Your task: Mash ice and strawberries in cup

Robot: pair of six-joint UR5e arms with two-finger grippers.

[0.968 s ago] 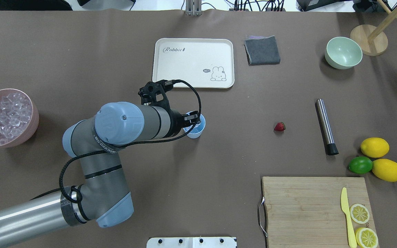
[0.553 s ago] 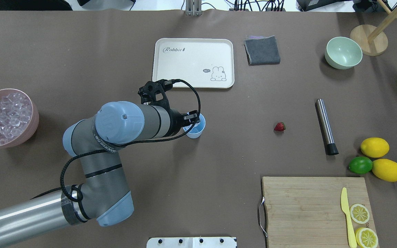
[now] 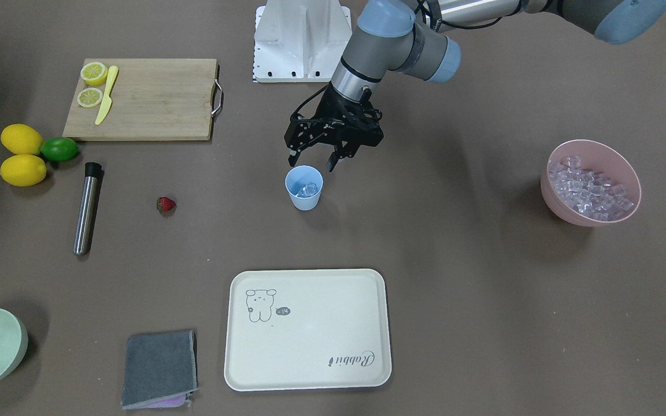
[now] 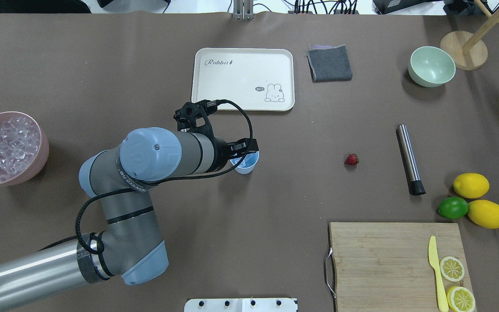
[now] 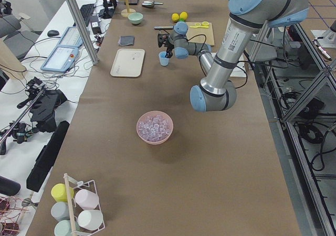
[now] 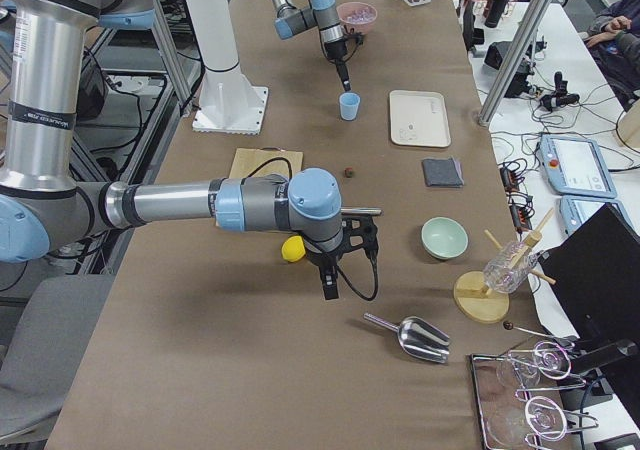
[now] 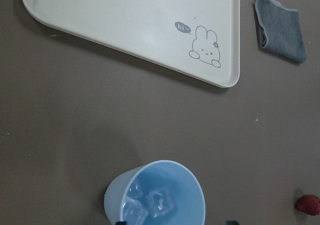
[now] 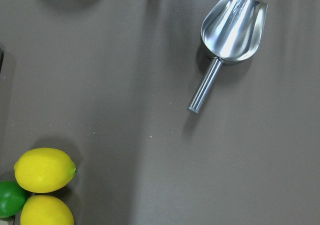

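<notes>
Hovering over light-blue cup (image 3: 304,201): left gripper (image 3: 311,165), jaws spread, empty.
Cup holds glossy clear ice cubes (image 7: 160,202); round pink bowl (image 3: 564,211) heaped likewise.

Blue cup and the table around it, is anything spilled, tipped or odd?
Nothing stands out. The cup stands upright with ice cubes inside, none spilled beside it; the strawberry lies well apart from it.

Your overhead and front views face each other across the bench (image 4: 275,195), side views along it, left wrist view close above the shared cup (image 7: 165,177).
</notes>
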